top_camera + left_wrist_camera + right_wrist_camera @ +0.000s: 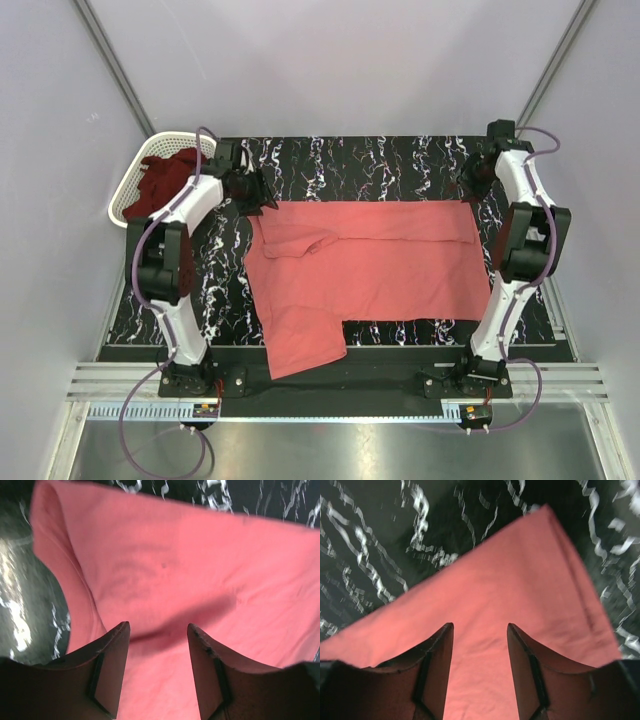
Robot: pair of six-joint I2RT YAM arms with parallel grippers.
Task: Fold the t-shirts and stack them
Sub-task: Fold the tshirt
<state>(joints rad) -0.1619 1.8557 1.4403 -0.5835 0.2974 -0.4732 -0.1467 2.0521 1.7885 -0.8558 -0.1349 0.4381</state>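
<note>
Salmon-pink t-shirt (370, 262) lies spread on the table (350, 165). Dark maroon t-shirt (160, 185) sits in the basket (120, 205), partly hidden by the left arm (190, 205). Left gripper (157, 630) and right gripper (480, 629): jaws parted, empty, over pink cloth.

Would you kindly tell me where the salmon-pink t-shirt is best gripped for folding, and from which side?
Probably its two far corners, from above. The salmon-pink t-shirt lies flat with a straight far edge, and the left gripper and right gripper hover open by those corners; pinching both should lift that edge evenly.
</note>
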